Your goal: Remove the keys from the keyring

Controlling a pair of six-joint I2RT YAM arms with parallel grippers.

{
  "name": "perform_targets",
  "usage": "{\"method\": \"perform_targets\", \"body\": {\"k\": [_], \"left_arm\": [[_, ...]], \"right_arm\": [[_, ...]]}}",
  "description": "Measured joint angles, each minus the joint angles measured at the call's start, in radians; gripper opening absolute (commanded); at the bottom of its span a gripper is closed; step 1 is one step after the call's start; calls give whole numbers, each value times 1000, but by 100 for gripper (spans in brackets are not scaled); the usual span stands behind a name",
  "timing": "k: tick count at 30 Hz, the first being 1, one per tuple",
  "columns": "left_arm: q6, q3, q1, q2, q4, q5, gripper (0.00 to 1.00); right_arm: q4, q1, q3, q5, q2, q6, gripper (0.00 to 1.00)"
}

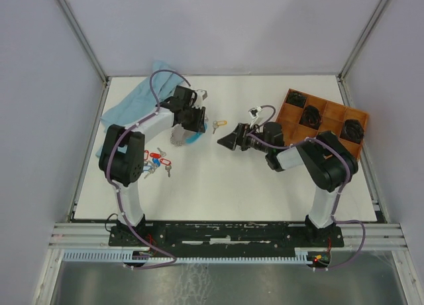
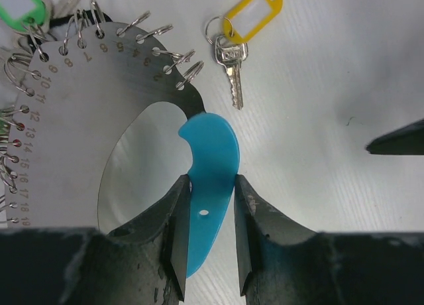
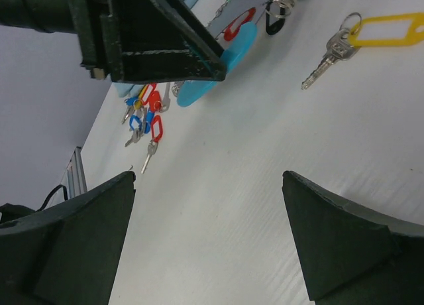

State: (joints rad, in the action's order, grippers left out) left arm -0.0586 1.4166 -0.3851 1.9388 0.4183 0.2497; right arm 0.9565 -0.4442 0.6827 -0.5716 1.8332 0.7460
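In the overhead view, the left gripper point(image 1: 188, 129) is holding the keyring point(image 1: 180, 139) left of centre over the white table point(image 1: 232, 185), while the right gripper point(image 1: 224, 141) is hovering just to its right, pointing towards it. A yellow-tagged key point(image 1: 217, 124) is resting loose between the two, a cluster of red- and blue-tagged keys point(image 1: 158, 162) is lying beside the left arm, a blue cloth point(image 1: 136, 103) is sitting at the far left, and an orange tray point(image 1: 321, 116) is sitting at the right. In the left wrist view, the left fingers point(image 2: 175, 239) are pinching the ring's light blue sheathed end from both sides, and the numbered metal plate with its small rings is curving away to the left. In the right wrist view, the right fingers point(image 3: 351, 245) are standing wide apart over bare table, holding nothing, with the yellow-tagged key lying beyond them.
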Motion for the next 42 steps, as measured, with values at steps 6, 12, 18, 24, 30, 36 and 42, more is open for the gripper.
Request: {"method": "perform_targets", "body": {"k": [6, 12, 18, 24, 30, 36, 42], "left_arm": [[-66, -76, -4, -31, -78, 64, 22], [-164, -168, -13, -87, -198, 124, 22], [-251, -222, -31, -109, -299, 155, 21], [-341, -278, -48, -126, -400, 168, 21], [-436, -343, -60, -139, -521, 176, 21], [-506, -390, -79, -163, -612, 171, 22], [-560, -454, -83, -214, -704, 150, 39]], "right_arm": [[69, -72, 17, 82, 119, 35, 99], [84, -146, 40, 141, 126, 35, 90], [106, -150, 87, 177, 159, 53, 78], [111, -156, 103, 200, 187, 78, 66], [93, -158, 103, 233, 188, 77, 55], [51, -158, 103, 261, 174, 71, 26], [30, -151, 103, 262, 144, 83, 4]]}}
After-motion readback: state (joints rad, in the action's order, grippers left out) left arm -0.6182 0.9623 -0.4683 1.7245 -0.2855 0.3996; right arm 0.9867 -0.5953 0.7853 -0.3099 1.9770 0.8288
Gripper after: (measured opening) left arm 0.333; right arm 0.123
